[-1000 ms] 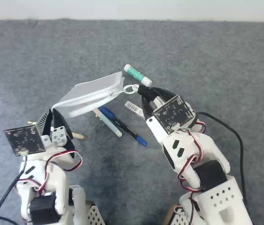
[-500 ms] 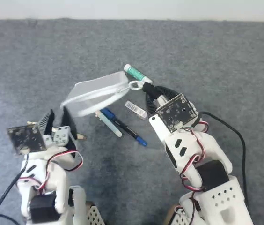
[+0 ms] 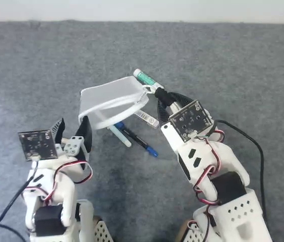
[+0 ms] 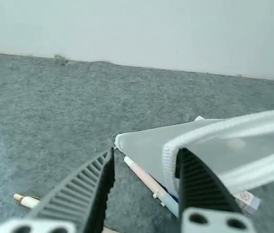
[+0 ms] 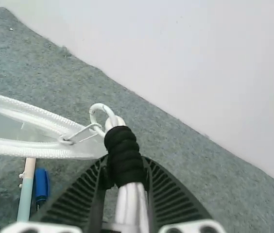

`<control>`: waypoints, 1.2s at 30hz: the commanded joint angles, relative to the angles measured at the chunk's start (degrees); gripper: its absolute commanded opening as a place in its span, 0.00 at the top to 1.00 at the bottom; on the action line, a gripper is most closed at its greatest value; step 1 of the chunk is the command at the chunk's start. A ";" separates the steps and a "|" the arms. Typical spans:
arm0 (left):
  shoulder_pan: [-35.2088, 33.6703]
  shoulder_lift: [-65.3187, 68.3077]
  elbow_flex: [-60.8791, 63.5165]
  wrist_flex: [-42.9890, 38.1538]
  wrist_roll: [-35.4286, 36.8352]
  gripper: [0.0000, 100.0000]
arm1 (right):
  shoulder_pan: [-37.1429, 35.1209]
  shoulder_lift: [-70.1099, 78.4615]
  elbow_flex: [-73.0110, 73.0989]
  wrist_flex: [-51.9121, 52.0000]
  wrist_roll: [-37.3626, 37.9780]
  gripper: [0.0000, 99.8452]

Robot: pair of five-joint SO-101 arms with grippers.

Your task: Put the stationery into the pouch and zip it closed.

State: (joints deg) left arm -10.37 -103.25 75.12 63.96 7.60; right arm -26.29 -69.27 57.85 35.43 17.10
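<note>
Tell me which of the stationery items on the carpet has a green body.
The short tube with a white cap, lying on the far side of the pouch. Nearer the arms, the pale pen and the black pen show no green.

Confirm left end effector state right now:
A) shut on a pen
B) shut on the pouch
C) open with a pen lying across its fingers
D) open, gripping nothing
D: the left end effector has its jaws spread wide apart with nothing clamped between them, and the pouch lies beyond its fingertips.
</note>
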 commanded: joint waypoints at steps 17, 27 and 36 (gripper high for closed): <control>-2.81 38.86 -15.25 -5.27 2.02 0.81 | 0.22 -0.66 -0.18 -1.80 1.14 0.99; -2.73 38.86 -14.55 -7.47 1.58 0.99 | 0.22 -0.66 -0.18 -1.80 1.14 0.99; -2.46 38.86 -12.79 -10.99 2.02 0.99 | -1.27 -0.66 -0.44 -1.71 2.55 0.99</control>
State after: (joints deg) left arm -12.31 -64.92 62.90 55.16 8.75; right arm -26.99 -69.19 59.16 35.43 17.10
